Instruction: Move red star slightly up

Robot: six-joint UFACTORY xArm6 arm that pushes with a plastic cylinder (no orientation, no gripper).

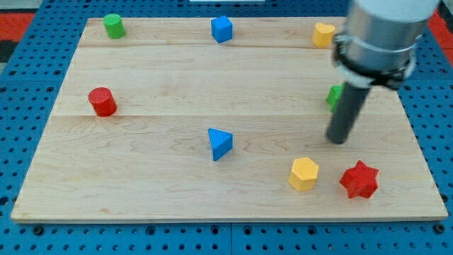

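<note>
My tip is moving low over the view's right side of the desk, the rod hanging from a grey cylinder at the view's top right; this end effector is a bare rod, so nothing on it is standing apart or together, and it is clamping nothing. The red star is lying below the tip and a little to the view's right, near but not touching, close to the desk's bottom edge; the yellow block is sitting just left of the star, apart from it. A green block is showing partly behind the rod. The blue wedge is sitting mid-desk; the red cylinder is standing toward the left edge. Along the top edge are lying a green cylinder, a blue block and another yellow block. The pale wooden desk is lying on a blue pegboard; bare wood is stretching above the star up to the tip and across the middle.
</note>
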